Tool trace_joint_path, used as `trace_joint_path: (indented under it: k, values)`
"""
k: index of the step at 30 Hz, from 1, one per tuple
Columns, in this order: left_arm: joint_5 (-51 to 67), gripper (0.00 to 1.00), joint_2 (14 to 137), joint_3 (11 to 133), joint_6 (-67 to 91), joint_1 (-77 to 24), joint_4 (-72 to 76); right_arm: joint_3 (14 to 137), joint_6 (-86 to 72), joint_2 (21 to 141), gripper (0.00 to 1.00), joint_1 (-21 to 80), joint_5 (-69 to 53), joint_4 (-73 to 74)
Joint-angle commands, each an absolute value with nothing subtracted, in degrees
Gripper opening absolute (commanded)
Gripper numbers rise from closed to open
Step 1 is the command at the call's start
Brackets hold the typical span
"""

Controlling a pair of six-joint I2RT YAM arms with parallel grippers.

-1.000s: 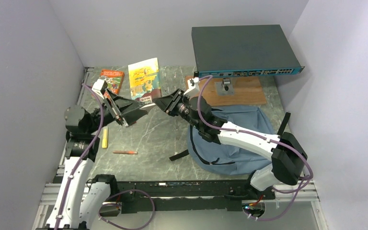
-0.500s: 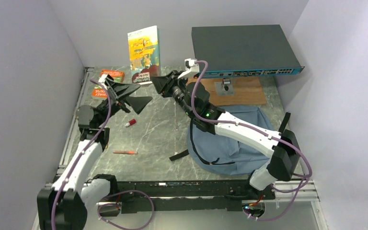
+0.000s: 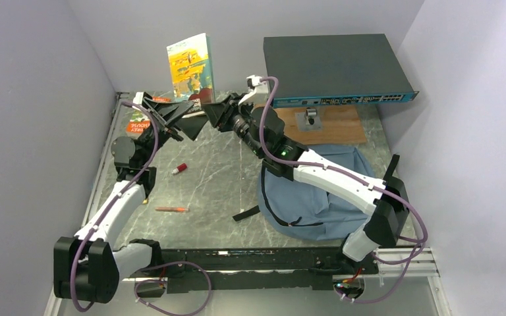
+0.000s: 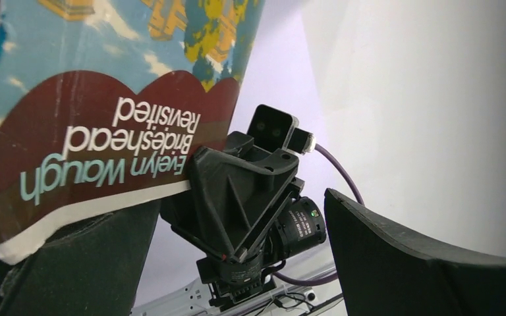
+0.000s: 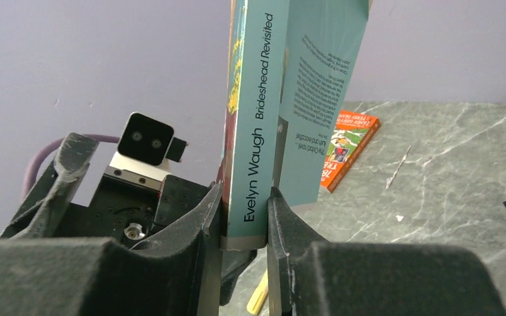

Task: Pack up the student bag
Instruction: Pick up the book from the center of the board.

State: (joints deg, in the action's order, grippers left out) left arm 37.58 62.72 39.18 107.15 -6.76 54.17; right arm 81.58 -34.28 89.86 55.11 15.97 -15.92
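Glossy card covers the paperback (image 5: pixel 257 118), a slim, stiff Evelyn Waugh novel with a teal spine. It stands upright above the far left of the table (image 3: pixel 217 184). The right tool (image 5: pixel 244 197) is clenched on its bottom edge at the spine, probably so that the flat faces stay free for the other arm. The left tool (image 3: pixel 191 118) is spread wide with one finger close against the front cover, gripping nothing; it looks placed for a handover or to steady the book. The student bag (image 3: pixel 309 210), soft and slumped blue-grey fabric with black straps, lies on the table's near right, under the right arm. An orange book (image 5: pixel 346 141) lies flat by the far wall.
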Motion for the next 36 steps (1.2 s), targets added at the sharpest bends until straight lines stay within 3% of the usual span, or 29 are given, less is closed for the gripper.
trace_joint_path:
  k: [1, 8, 16, 20, 36]
  values:
    - [32.99, 1.0, 64.9, 41.17, 107.64, -8.92, 60.99, 85.41, -30.72, 86.1, 0.0, 55.28, 13.68, -24.77]
    - [34.87, 1.0, 67.59, 42.74, 110.0, -12.5, 56.02, 83.46, -27.13, 85.62, 0.0, 55.28, 9.8, -28.46]
    - [27.89, 1.0, 66.79, 37.06, 110.2, -12.72, 59.67, 77.97, -28.98, 81.04, 0.0, 55.11, 10.45, -28.99]
    - [23.22, 1.0, 65.72, 34.43, 110.09, -13.35, 63.58, 78.27, -34.63, 78.65, 0.0, 54.01, 14.16, -21.95]
    - [20.37, 1.0, 68.17, 36.21, 110.7, -14.65, 71.08, 78.27, -56.38, 79.85, 0.0, 46.73, -0.41, -15.34]
